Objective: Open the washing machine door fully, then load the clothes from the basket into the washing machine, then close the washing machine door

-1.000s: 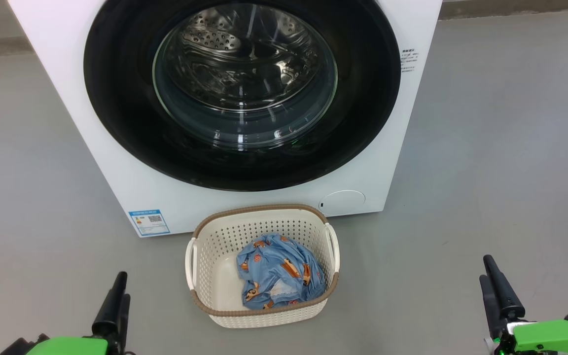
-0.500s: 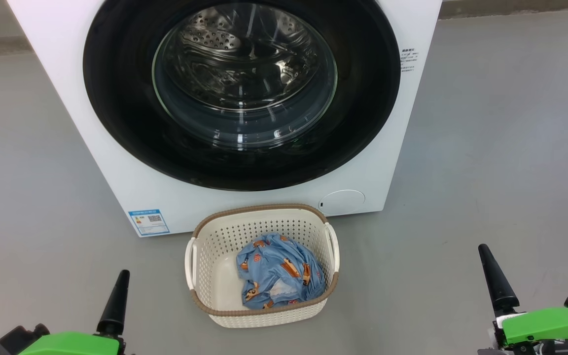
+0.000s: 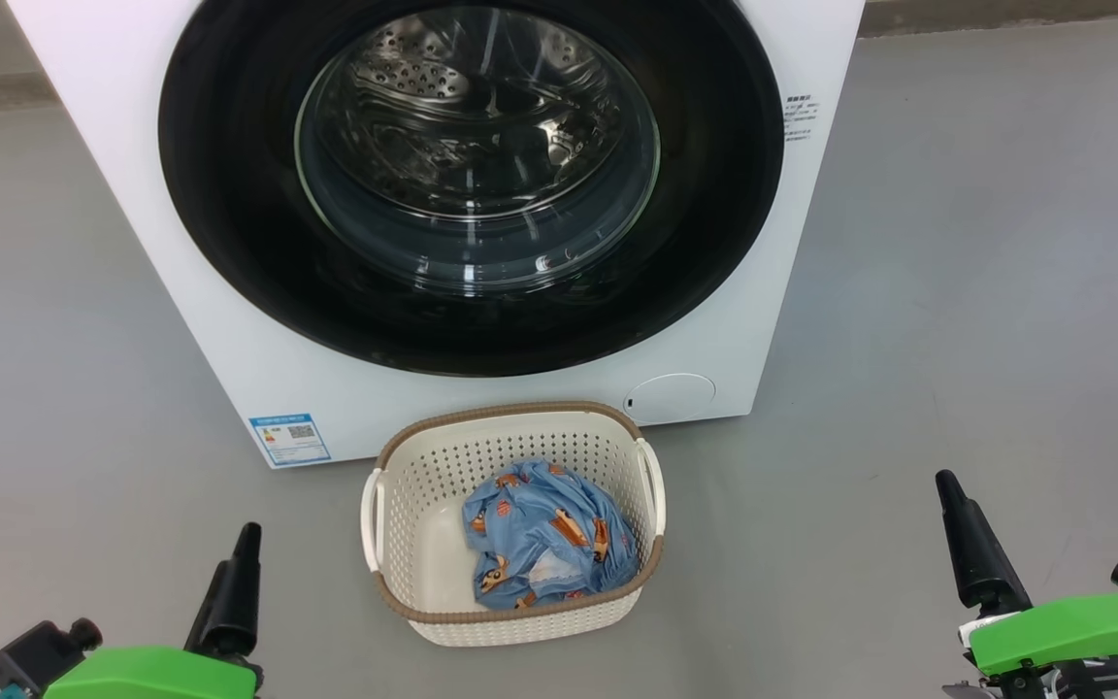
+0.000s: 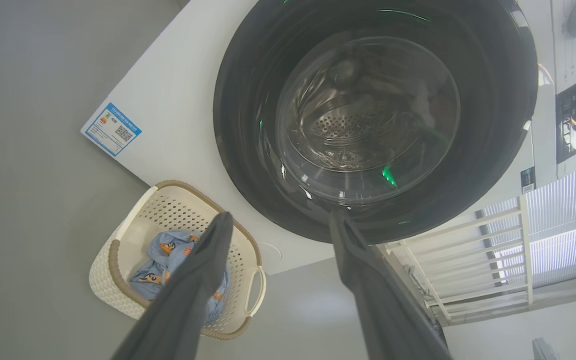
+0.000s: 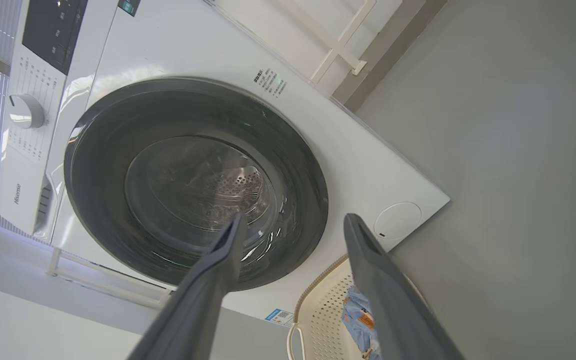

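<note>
My left gripper (image 4: 280, 216) and right gripper (image 5: 295, 216) hang low to either side of the basket (image 3: 510, 410), fingers spread wide with nothing between them; I judge they flank it so either can reach. The washing machine door (image 3: 229, 243) sits shut, flush in the washing machine (image 3: 763, 320), so opening it comes first; I cannot make out a handle on the glossy ring. The basket stands just before the machine, below the door; the clothes (image 3: 544, 534) bunch toward its right side. Bare floor (image 3: 957, 291) lies open on both flanks; the door's swing should pass above the basket's rim.
</note>
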Robot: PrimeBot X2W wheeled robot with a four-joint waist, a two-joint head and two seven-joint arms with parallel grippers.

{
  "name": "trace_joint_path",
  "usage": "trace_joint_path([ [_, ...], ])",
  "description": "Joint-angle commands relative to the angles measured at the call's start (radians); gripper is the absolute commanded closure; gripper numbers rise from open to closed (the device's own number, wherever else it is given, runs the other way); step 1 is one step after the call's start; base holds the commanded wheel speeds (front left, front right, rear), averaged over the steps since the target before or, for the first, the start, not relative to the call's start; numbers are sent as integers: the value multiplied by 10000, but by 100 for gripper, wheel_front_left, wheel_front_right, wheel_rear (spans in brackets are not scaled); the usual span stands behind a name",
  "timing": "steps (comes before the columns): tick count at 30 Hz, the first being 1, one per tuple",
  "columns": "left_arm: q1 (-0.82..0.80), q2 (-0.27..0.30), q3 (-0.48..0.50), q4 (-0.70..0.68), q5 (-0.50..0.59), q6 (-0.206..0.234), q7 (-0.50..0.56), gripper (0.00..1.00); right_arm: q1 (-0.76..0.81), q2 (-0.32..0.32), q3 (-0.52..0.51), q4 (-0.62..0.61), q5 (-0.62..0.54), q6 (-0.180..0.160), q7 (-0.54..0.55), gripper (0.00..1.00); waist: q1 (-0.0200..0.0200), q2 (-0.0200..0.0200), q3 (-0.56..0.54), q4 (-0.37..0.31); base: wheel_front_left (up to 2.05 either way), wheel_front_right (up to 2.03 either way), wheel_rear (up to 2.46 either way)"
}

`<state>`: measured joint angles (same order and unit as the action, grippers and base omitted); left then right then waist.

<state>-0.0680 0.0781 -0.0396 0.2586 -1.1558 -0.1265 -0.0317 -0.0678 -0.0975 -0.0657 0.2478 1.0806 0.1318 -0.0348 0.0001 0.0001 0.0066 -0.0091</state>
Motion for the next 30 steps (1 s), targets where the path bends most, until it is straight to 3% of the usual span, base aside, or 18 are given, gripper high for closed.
trace_joint_path([
  [1, -537, 230, 99, -336, 413, -23, -145, 0, -436, -139, 111, -323, -398, -5, -148, 0, -1, -1, 1, -7, 0, 0, 0],
  [30, -636, 573, -262, -564, 3658, -31, -1007, 0, -744, -631, 571, -511, -4290, -7, -996, 0, -1, -1, 26, -5, 0, 0, 0],
])
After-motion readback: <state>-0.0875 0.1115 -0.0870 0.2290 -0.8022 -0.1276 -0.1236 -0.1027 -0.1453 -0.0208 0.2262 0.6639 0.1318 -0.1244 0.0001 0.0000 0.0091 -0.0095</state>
